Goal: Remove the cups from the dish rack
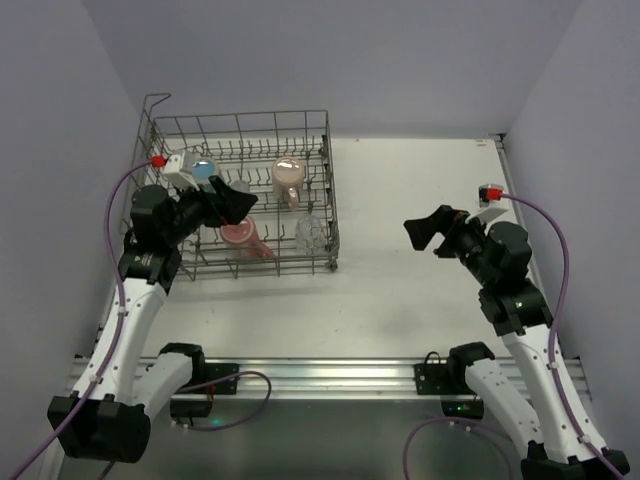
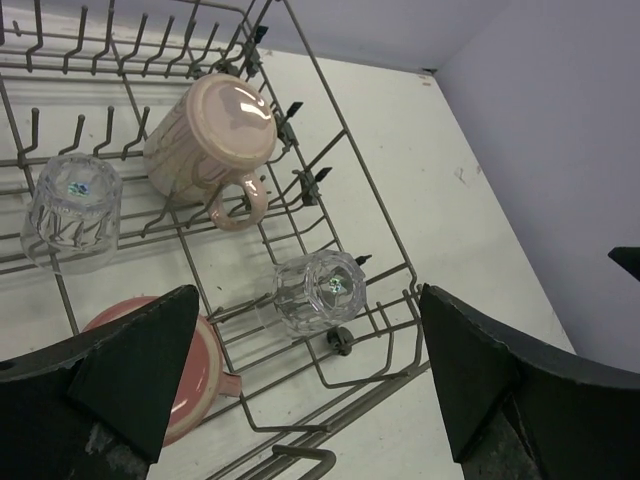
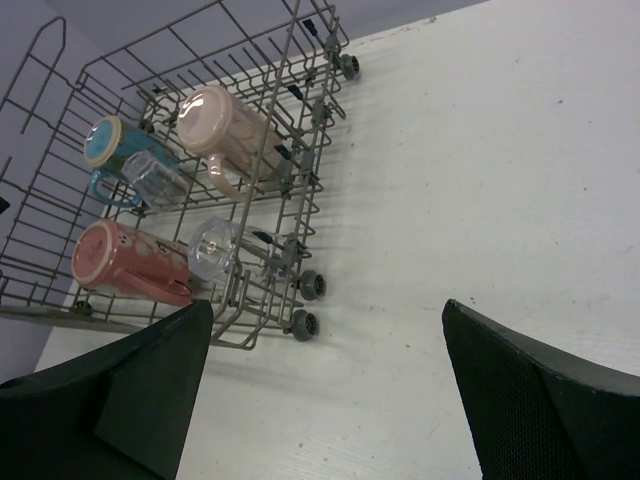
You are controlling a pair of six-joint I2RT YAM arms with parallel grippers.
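The grey wire dish rack (image 1: 240,114) stands at the table's back left. Inside it lie a pale pink-cream mug (image 1: 288,172), a red mug (image 1: 240,236), a blue mug (image 1: 203,168) and a clear tumbler (image 1: 310,232) at the right corner. My left gripper (image 1: 238,200) hovers open over the rack's middle. In its wrist view the left gripper (image 2: 310,380) frames the tumbler (image 2: 320,290), with the red mug (image 2: 195,375) by its left finger, nothing gripped. My right gripper (image 1: 425,232) stands open above bare table, well right of the rack, holding nothing.
A second clear glass (image 2: 72,210) lies on the prongs left of the pink-cream mug (image 2: 212,135). The rack rests on small wheels (image 3: 303,324) at its near right corner. White tabletop (image 1: 420,190) spreads right of the rack, bounded by pale walls.
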